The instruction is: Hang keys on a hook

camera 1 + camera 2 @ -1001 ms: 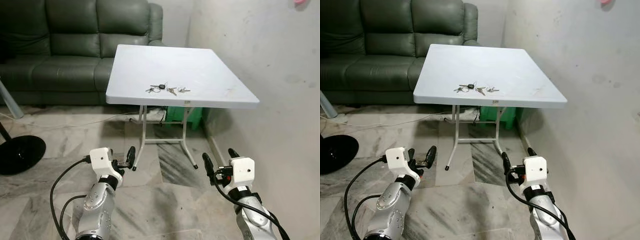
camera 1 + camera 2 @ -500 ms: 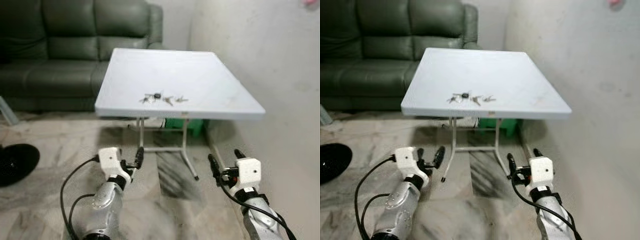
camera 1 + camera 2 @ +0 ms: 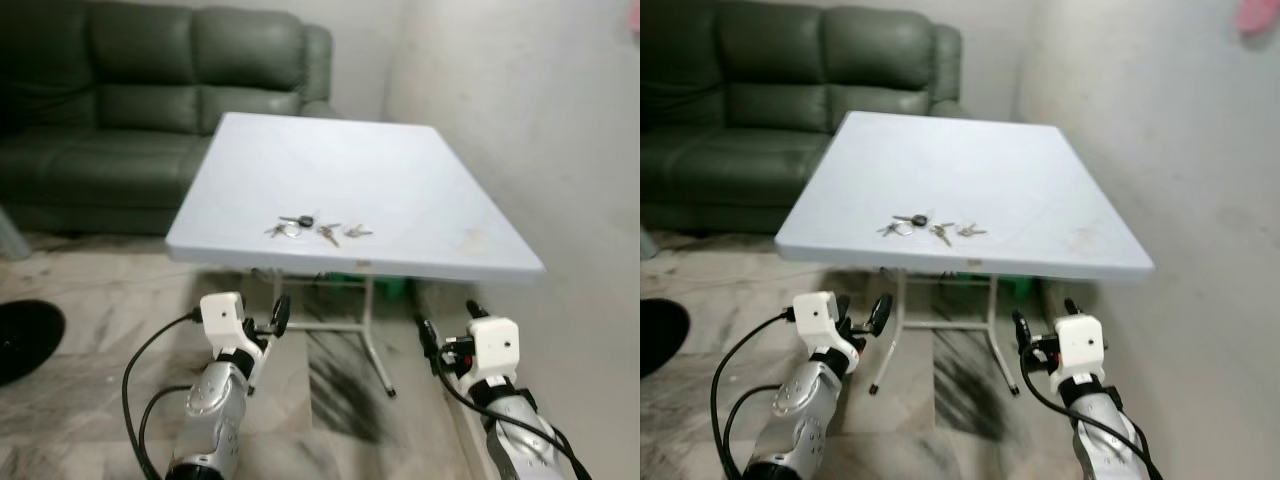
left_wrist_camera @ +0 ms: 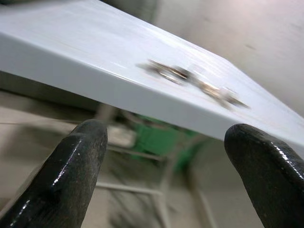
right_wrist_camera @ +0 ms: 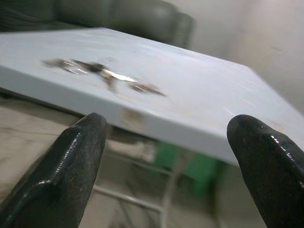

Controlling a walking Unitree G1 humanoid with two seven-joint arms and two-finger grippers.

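The table (image 3: 420, 190) appears nearer than a second ago as the camera advanced. The keys (image 3: 318, 230) lie strung out along its front edge. Left gripper (image 3: 268, 318) and right gripper (image 3: 448, 330) hover in front of the table, slightly above its top, fingers spread, empty.

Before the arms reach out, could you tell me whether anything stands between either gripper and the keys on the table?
Nothing visible does. The keys lie alone near the front edge of the white table. The left gripper and right gripper hang open in front of that edge, slightly above the table top.
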